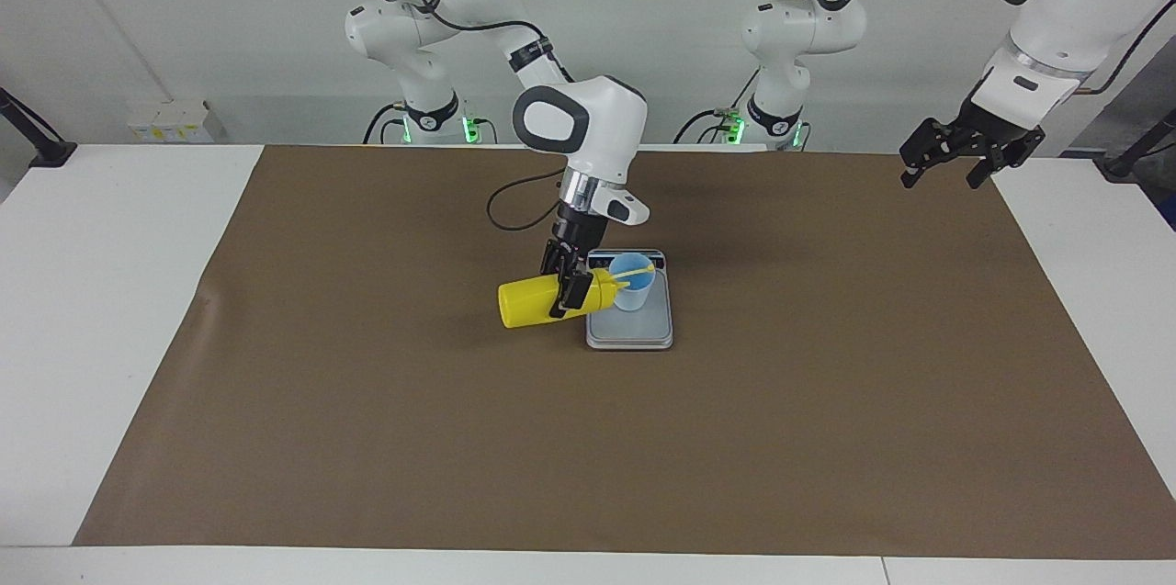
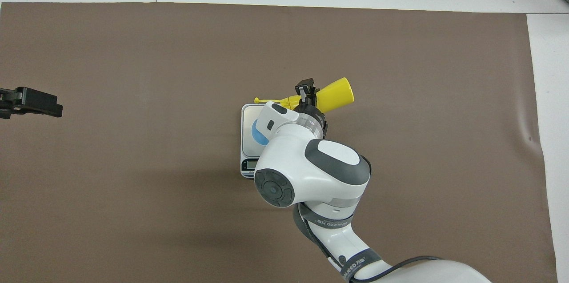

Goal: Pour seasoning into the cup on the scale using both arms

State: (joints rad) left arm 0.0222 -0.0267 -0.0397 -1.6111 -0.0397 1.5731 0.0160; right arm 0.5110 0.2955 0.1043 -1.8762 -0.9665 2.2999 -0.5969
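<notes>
Nearest the robots, the left arm waits w/ its left gripper (image 1: 955, 164) hanging up in the air over the edge of the brown mat (image 1: 827, 401) at the left arm's end of the table (image 1: 110, 309); fingers spread, nothing between them. In the overhead view only its black tip shows at the pic's edge.

Mid-mat sits the scale (image 1: 643, 332), flat, display strip on the edge nearer the robots. The cup (image 1: 633, 291) stands upright on the weighing plate, toward that nearer edge; from overhead it's mostly hidden under the right arm's wrist, just a bit of blue inside showing.

The right arm reaches in over the scale from above. Right gripper (image 1: 565, 289) is clamped round the seasoning (image 1: 528, 302) approx. mid-body. Bottle is tipped nearly horizontal, base pointing toward the right arm's end of the table, nozzle end off to the side of the cup away from the robots. The thin yellow cap strap (image 1: 634, 274) sticks out in the air beside the cup.

Can't tell if anything's coming out of the nozzle.
</notes>
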